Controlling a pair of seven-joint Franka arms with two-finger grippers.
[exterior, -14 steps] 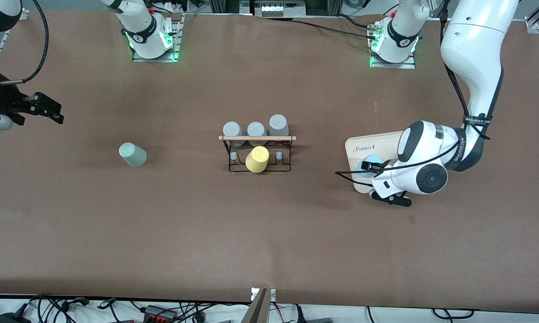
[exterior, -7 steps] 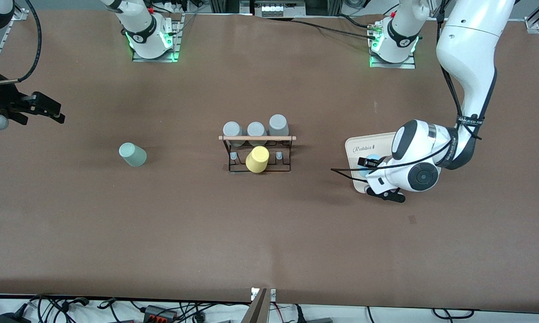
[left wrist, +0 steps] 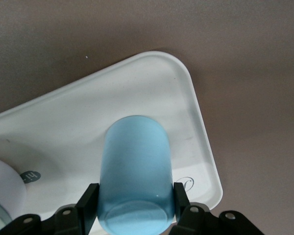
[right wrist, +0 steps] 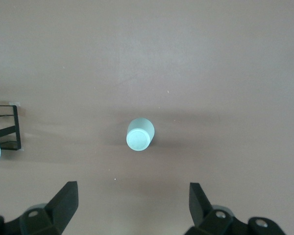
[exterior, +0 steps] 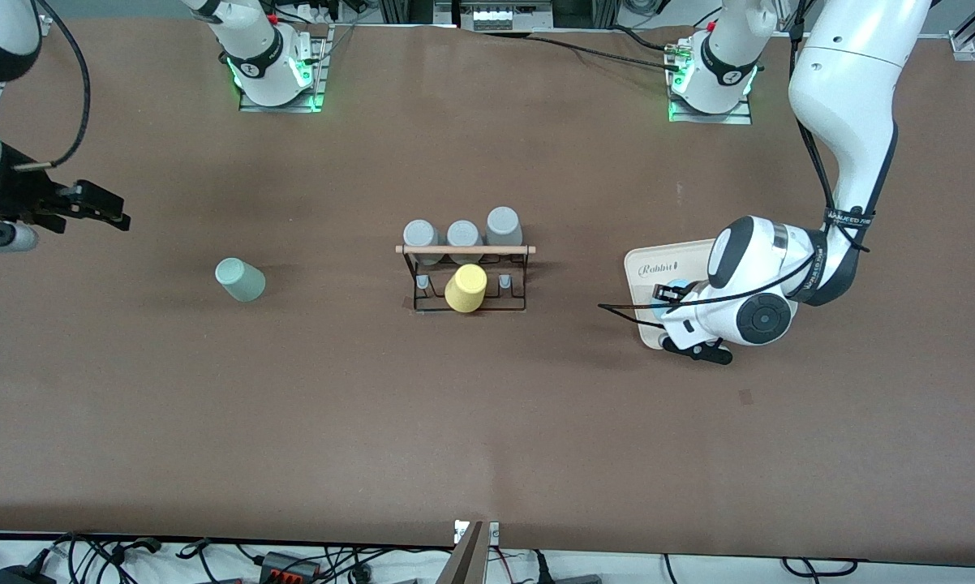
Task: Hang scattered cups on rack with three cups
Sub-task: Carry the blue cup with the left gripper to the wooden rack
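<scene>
The light blue cup [left wrist: 134,166] stands on the cream tray [left wrist: 152,78] toward the left arm's end of the table. My left gripper [left wrist: 132,203] is shut on it, one finger on each side. In the front view my left gripper [exterior: 667,302] covers most of the blue cup [exterior: 676,285]. The mint-green cup [exterior: 240,280] stands on the bare table toward the right arm's end, and it shows in the right wrist view [right wrist: 139,133]. My right gripper [exterior: 105,209] is open and empty in the air over the table near it. The black wire rack [exterior: 465,280] stands mid-table.
A yellow cup [exterior: 465,288] hangs on the rack's nearer row. Three grey cups [exterior: 463,234] sit at its farther row, under the wooden rod [exterior: 465,250]. The cream tray [exterior: 658,264] lies beside the rack. A rack corner [right wrist: 7,129] shows in the right wrist view.
My left gripper has shifted a little toward the rack and settled around the blue cup. My right gripper has drifted slightly toward the mint-green cup.
</scene>
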